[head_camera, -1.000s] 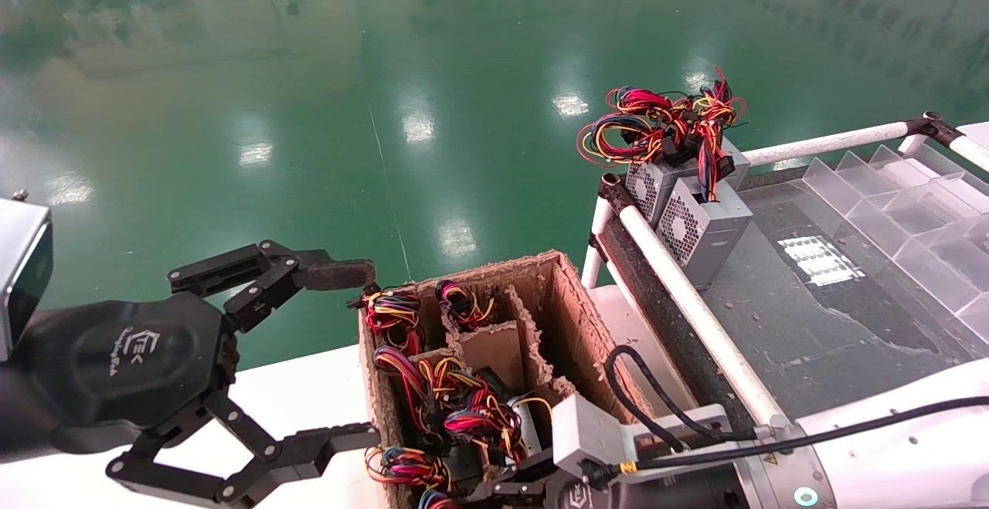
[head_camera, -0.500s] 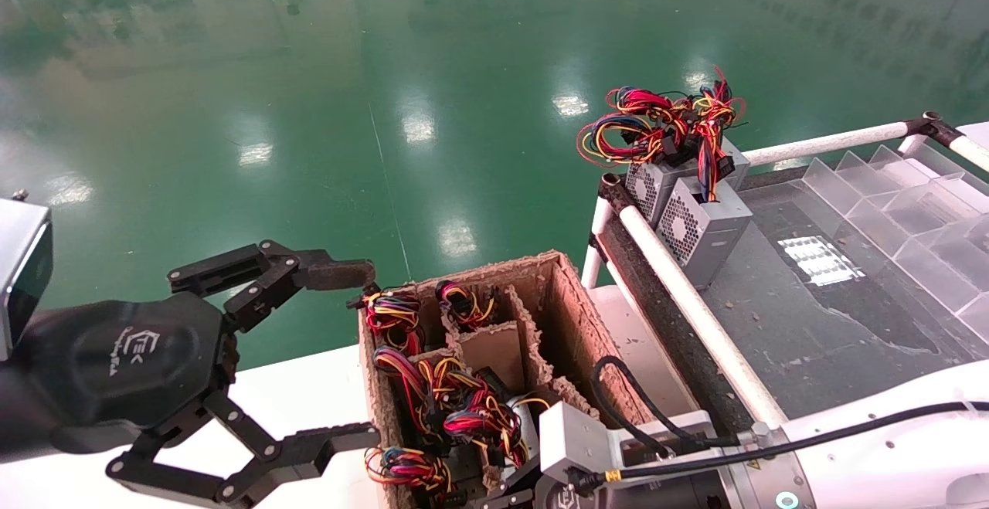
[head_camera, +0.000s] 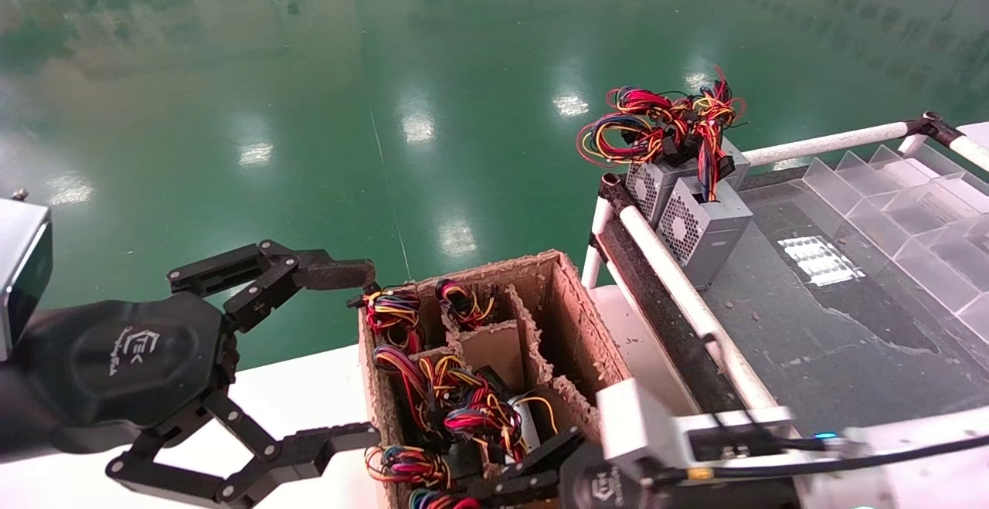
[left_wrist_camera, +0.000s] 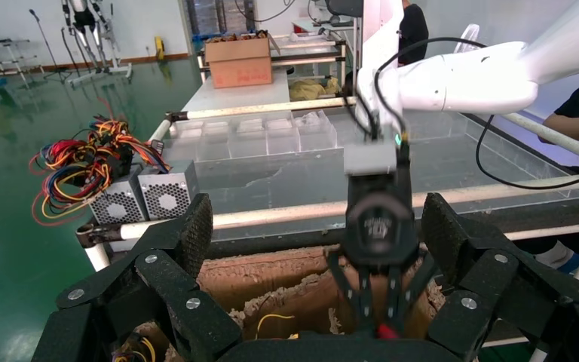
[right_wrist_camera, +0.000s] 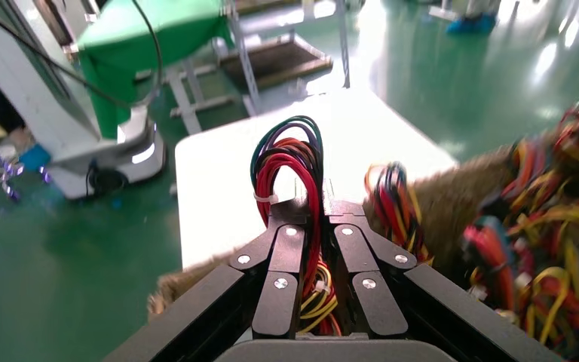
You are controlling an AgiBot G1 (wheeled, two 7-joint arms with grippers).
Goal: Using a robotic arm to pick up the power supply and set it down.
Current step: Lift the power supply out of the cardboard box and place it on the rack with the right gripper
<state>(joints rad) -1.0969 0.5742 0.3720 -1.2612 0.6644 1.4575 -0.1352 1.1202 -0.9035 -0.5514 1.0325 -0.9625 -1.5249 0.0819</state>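
Observation:
My right gripper (head_camera: pixel 533 478), black with a white boxy wrist, reaches down into the near end of the cardboard box (head_camera: pixel 572 316). In the right wrist view its fingers (right_wrist_camera: pixel 286 260) are shut on a narrow looped bundle of red, black and purple wires (right_wrist_camera: pixel 290 162), which belongs to the power supply. The grey body of the power supply is hidden below the fingers. The left wrist view shows this gripper (left_wrist_camera: pixel 381 317) from the front, pointing down into the box. My left gripper (head_camera: pixel 340 354) hangs open just left of the box and holds nothing.
Several other wire bundles (head_camera: pixel 448 393) fill the box compartments. Two grey power supplies (head_camera: pixel 699 223) with wide wire bunches stand at the far corner of the dark table, behind a white rail (head_camera: pixel 680 285). Clear plastic dividers (head_camera: pixel 912 208) line the table's right side.
My right wrist rose and is blurred with motion. The left arm has not moved.

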